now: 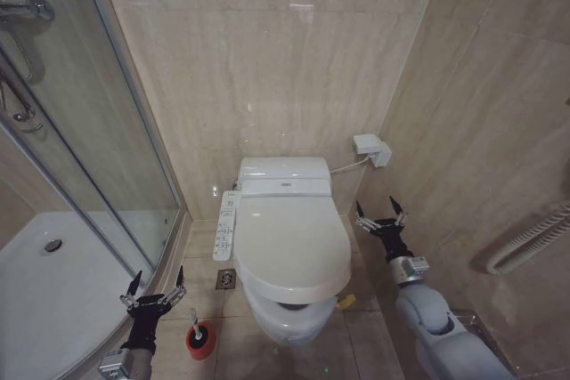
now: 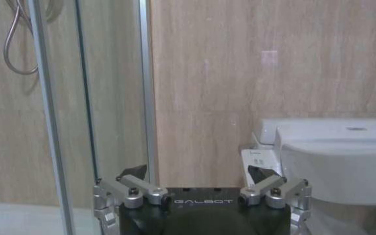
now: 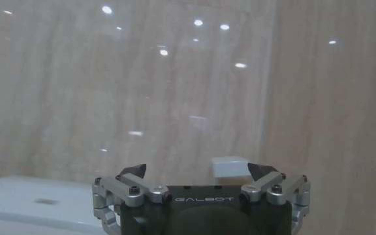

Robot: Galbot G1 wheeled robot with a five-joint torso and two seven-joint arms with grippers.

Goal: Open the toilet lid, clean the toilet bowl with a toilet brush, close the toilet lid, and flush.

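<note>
The toilet lid [image 1: 289, 246] is nearly down but not yet shut. The left hand [image 1: 155, 285] and right hand [image 1: 380, 212] are hanging beside it, fingers apart.

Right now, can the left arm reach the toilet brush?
Probably yes: the left gripper is open beside the toilet brush, nothing lies between them, and the toilet bowl stands clear to the side.
</note>
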